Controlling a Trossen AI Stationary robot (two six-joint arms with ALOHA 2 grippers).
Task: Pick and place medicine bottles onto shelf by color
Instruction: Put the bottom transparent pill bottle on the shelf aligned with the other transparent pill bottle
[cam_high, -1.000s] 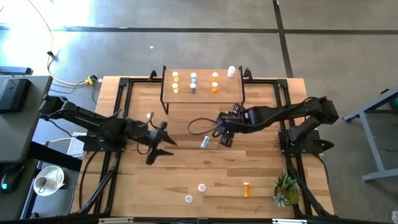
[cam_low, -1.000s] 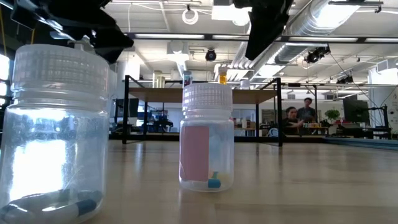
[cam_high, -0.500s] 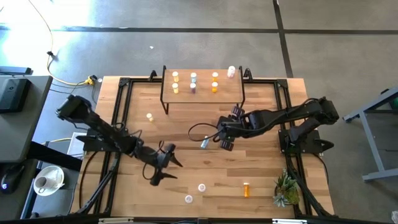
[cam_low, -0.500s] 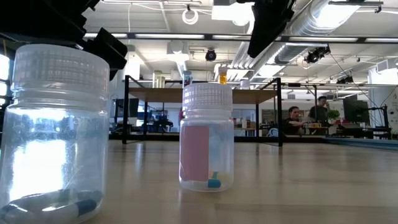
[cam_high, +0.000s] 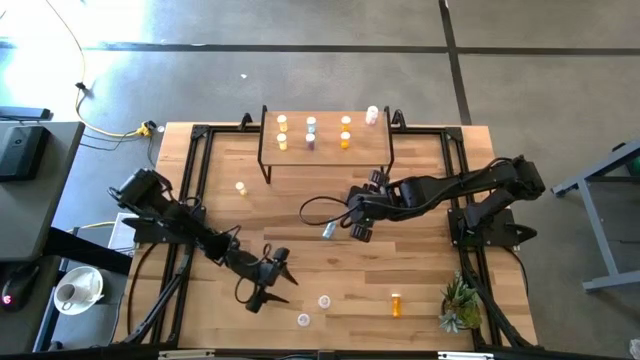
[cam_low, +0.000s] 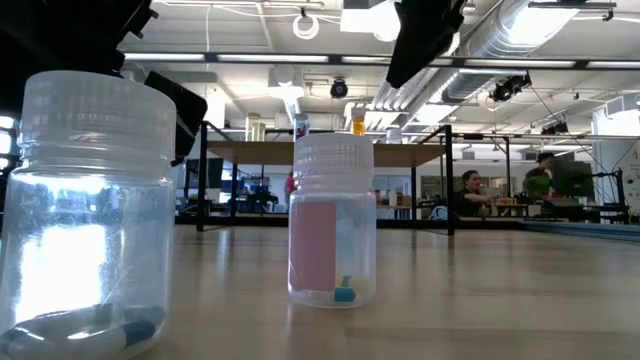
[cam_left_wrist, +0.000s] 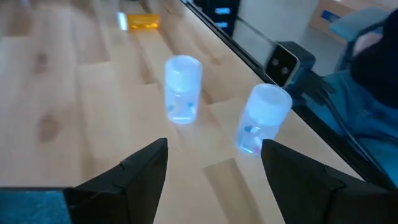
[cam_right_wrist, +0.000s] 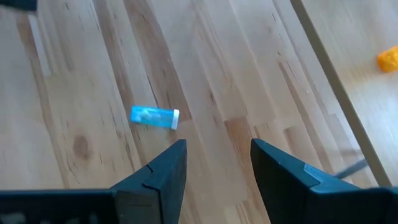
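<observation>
High view shows the big wooden slatted table (cam_high: 420, 270) from above. On the left side, the left end effector (cam_high: 273, 279) hangs low near the front of the table, with its two dark fingers spread wide and nothing between them. Just beside it, toward the front edge, stand two small clear bottles with white caps (cam_high: 324, 301); the left wrist view sees the same two (cam_left_wrist: 183, 89) standing upright on the wood, a little apart from each other. A small pale yellow bottle (cam_high: 240, 187) stands alone farther back on the left. At the back middle is the small light-wood shelf on thin black legs (cam_high: 325, 150), with six small bottles (cam_high: 311, 124) on top in two rows, orange and pale ones. A pink bottle (cam_high: 372, 116) stands at its right corner. In the middle of the table, the right end effector (cam_high: 358, 217) hovers with fingers apart and empty. A light blue bottle (cam_right_wrist: 154, 116) lies on its side just beside it. An orange bottle (cam_high: 396, 303) rests near the front right, close to a small green plant (cam_high: 460, 305).
</observation>
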